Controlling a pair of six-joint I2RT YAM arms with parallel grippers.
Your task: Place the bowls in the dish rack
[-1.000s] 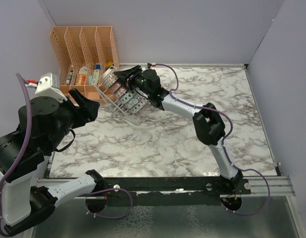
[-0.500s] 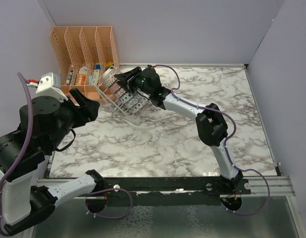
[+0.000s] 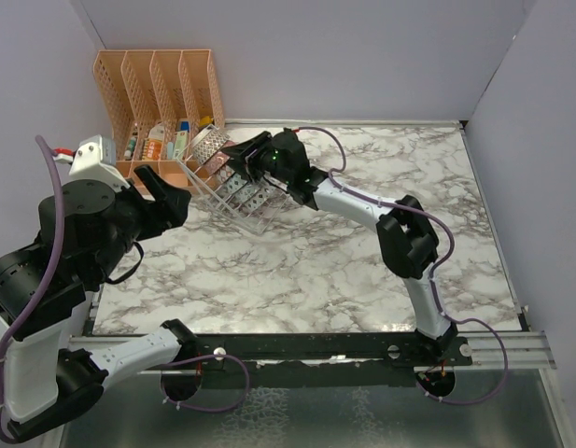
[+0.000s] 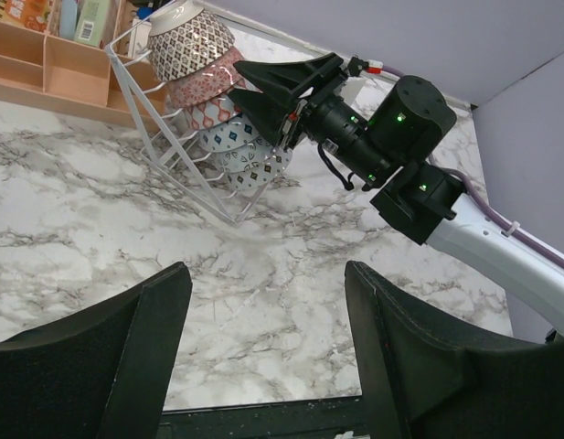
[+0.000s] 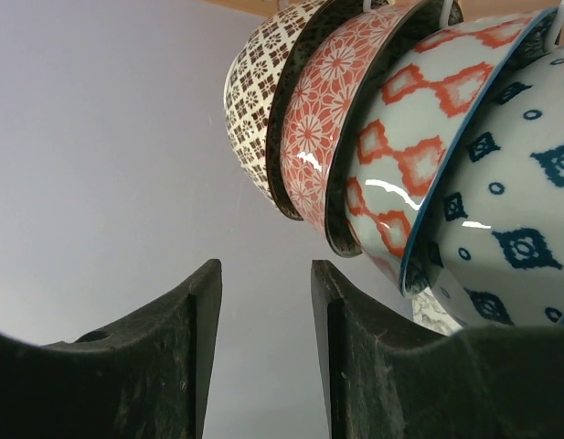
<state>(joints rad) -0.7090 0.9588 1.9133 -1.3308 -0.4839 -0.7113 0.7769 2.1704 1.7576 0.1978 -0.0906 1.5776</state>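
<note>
The wire dish rack [image 3: 241, 217] stands at the back left and holds several bowls on edge in a row. In the left wrist view the rack [image 4: 161, 123] shows a dark patterned bowl [image 4: 192, 44], a pinkish-red bowl [image 4: 207, 78] and blue-patterned bowls [image 4: 250, 160]. My right gripper [image 3: 237, 149] is open and empty beside the bowls' upper right side; it also shows in the left wrist view [image 4: 250, 82]. The right wrist view shows the dark bowl [image 5: 259, 101], the red bowl [image 5: 323, 128], a red-on-grey bowl [image 5: 405, 174] and a blue-on-white bowl [image 5: 515, 219] just past its fingers. My left gripper [image 3: 168, 191] is open, empty, raised at left.
An orange plastic organiser [image 3: 157, 79] with tall dividers and small packets stands against the back wall just left of the rack; its low trays show in the left wrist view [image 4: 44, 69]. Walls close the left, back and right sides. The marble table [image 3: 381, 243] spreads to the right.
My right arm has drawn back a little to the right, away from the bowls in the rack, its gripper still open. The left arm has barely moved.
</note>
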